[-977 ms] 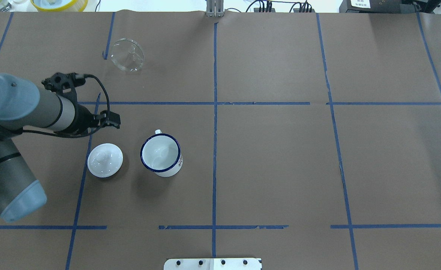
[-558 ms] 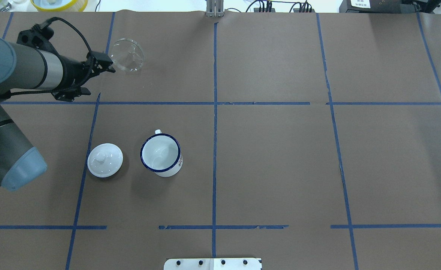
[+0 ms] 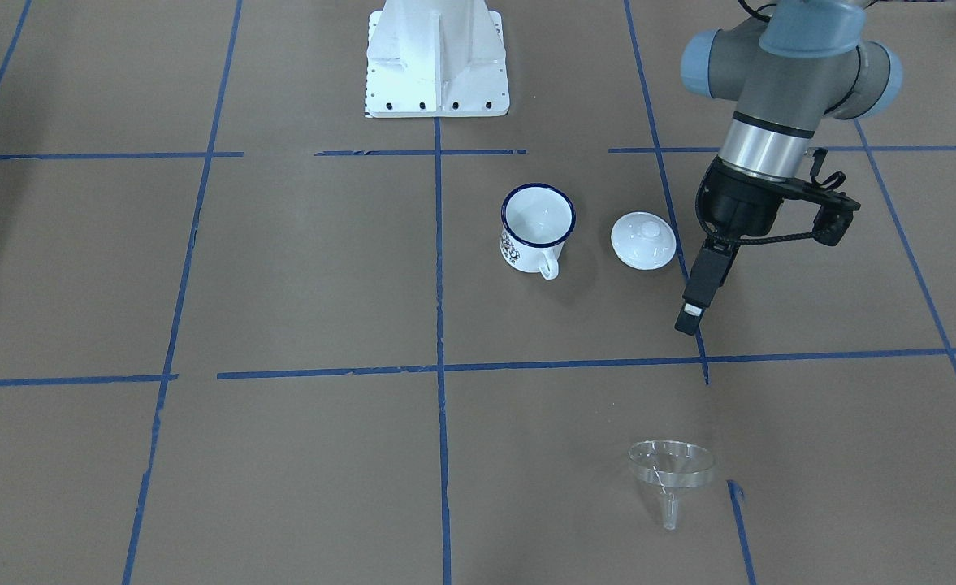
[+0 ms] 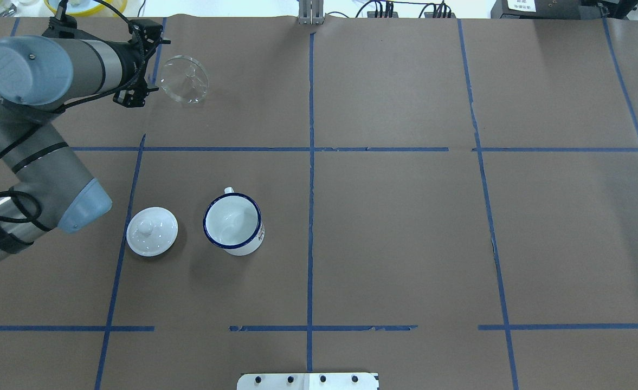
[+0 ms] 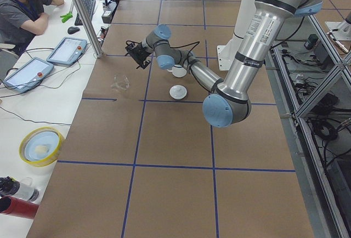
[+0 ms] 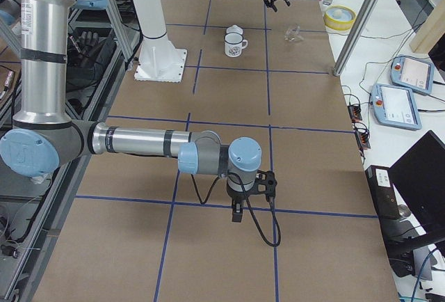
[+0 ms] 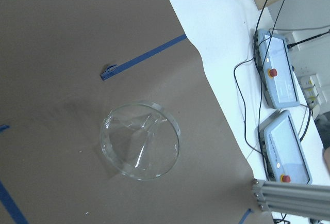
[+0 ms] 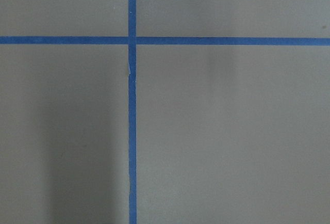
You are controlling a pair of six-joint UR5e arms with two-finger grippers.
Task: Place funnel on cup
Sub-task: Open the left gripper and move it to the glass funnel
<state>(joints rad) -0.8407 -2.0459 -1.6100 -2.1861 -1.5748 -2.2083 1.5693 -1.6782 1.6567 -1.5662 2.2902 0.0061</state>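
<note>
The clear funnel (image 4: 185, 79) lies tipped on its side on the brown paper at the far left, alone in the left wrist view (image 7: 140, 140) and also in the front view (image 3: 671, 465). The white cup (image 4: 233, 223) with a dark blue rim stands upright and empty, nearer the robot (image 3: 538, 224). My left gripper (image 4: 148, 62) hangs just left of the funnel and does not touch it. Its jaws look apart and empty. It also shows in the front view (image 3: 691, 315). My right gripper (image 6: 240, 208) shows only in the right side view, high over bare paper. It is open.
A round white knobbed lid (image 4: 152, 231) lies just left of the cup. A yellow bowl (image 4: 85, 5) and a metal post (image 4: 310, 13) stand at the far edge. The white robot base plate (image 3: 437, 57) is at the near side.
My left arm swung from beside the lid toward the far edge and now sits next to the funnel. Funnel, cup and lid have not moved.
</note>
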